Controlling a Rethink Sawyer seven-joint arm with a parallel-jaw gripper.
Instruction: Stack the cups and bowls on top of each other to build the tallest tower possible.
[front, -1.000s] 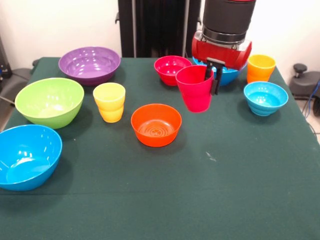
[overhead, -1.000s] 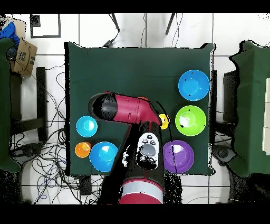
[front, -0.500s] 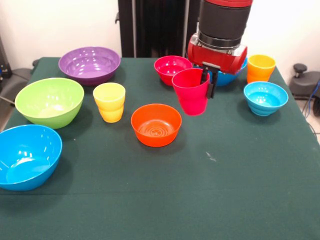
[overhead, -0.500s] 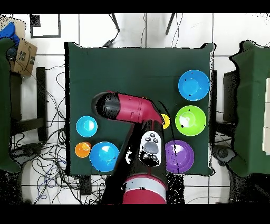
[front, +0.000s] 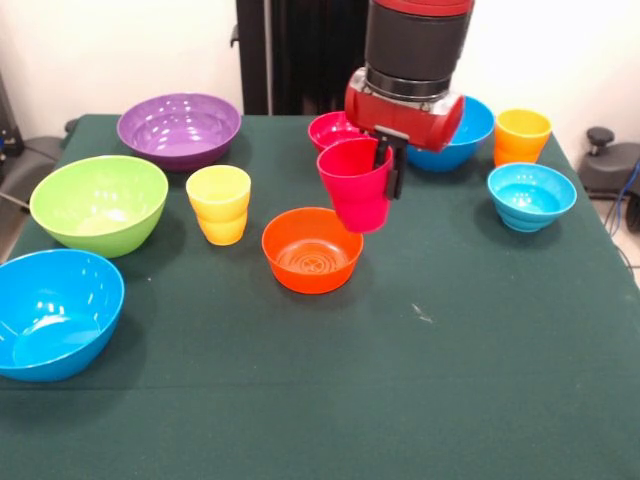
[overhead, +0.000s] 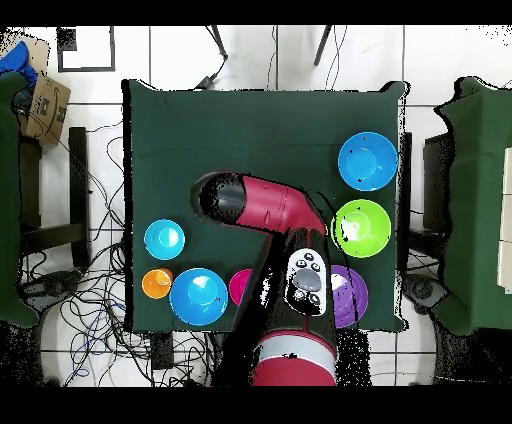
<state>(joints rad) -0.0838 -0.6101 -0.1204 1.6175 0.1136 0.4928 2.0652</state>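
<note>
My gripper (front: 388, 172) is shut on the rim of the red-pink cup (front: 354, 186), one finger inside and one outside. It holds the cup upright in the air over the right rim of the orange bowl (front: 311, 250). The yellow cup (front: 219, 203) stands left of that bowl and the orange cup (front: 522, 135) at the far right. The purple bowl (front: 180, 128), lime green bowl (front: 98, 203), two blue bowls (front: 50, 310) (front: 465, 125), small red bowl (front: 330, 127) and light blue bowl (front: 531, 195) stand apart. No tower shows. In the overhead view the arm (overhead: 265, 205) hides the gripper.
In the overhead view the light blue bowl (overhead: 164, 239), orange cup (overhead: 157, 283), blue bowl (overhead: 197, 296) and red bowl (overhead: 240, 287) sit left of the arm. The purple bowl (overhead: 350, 295), green bowl (overhead: 361, 228) and other blue bowl (overhead: 367, 160) sit to its right.
My gripper has carried the red-pink cup to the left in the front view, from in front of the far blue bowl to above the orange bowl's right rim.
</note>
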